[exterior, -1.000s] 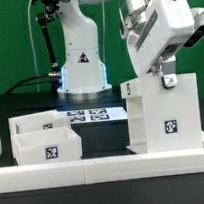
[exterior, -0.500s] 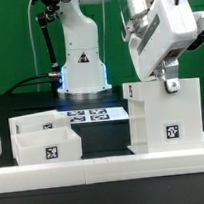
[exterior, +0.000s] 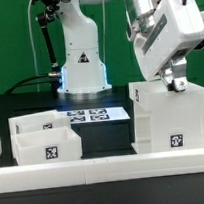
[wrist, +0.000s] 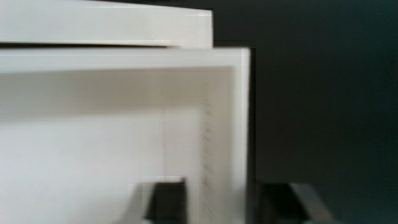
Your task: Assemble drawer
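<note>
The tall white housing [exterior: 169,114] of the drawer stands on the table at the exterior view's right, its tag facing front. My gripper [exterior: 176,81] comes down onto the housing's top edge and is opening astride its wall. In the wrist view the housing [wrist: 107,120] fills most of the frame, and my gripper [wrist: 222,200] has one dark finger [wrist: 167,200] on each side of the thin wall. Two open-topped trays stand side by side at the exterior view's left, one in front [exterior: 46,147] and one behind [exterior: 37,124].
The long low white border wall [exterior: 106,171] runs along the front edge. The marker board [exterior: 96,116] lies flat behind the trays. The arm's white base [exterior: 81,62] stands at the back centre, with a cable beside it.
My gripper and the housing have shifted together toward the exterior view's right. The trays have not moved.
</note>
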You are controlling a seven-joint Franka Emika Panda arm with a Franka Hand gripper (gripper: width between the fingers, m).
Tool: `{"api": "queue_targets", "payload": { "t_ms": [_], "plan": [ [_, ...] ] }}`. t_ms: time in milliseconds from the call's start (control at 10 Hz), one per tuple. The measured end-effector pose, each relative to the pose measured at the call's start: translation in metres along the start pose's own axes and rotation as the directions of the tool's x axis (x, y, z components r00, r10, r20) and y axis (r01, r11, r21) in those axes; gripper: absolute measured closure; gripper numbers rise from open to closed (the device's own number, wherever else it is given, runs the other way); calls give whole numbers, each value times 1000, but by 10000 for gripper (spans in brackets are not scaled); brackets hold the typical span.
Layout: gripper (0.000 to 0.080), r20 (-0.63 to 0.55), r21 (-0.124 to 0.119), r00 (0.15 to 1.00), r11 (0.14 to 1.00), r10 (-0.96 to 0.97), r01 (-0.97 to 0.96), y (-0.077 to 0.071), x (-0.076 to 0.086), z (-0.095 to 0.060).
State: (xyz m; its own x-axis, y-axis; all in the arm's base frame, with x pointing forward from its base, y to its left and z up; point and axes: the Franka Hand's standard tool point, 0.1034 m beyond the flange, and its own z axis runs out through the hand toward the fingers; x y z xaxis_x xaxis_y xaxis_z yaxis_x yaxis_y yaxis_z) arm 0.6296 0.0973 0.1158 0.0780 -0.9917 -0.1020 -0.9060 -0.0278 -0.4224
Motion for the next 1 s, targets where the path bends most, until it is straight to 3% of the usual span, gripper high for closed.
{"api": "queue_targets", "payload": {
  "t_ms": [100, 200, 300, 400, 800, 1000],
  "plan": [
    [316, 0, 0, 1000, 1000, -2, 2, 0, 0, 0],
    [316, 0, 0, 1000, 1000, -20, 20, 0, 1, 0],
    [204, 6, -6, 995, 995, -102, 102, -2, 5, -3],
    [167, 9, -1, 984, 985, -175, 175, -6, 11, -9],
    [151, 29, 32, 884, 885, -466, 465, -25, 41, -60],
    [151, 22, 35, 875, 875, -483, 483, -26, 44, -62]
  ]
}}
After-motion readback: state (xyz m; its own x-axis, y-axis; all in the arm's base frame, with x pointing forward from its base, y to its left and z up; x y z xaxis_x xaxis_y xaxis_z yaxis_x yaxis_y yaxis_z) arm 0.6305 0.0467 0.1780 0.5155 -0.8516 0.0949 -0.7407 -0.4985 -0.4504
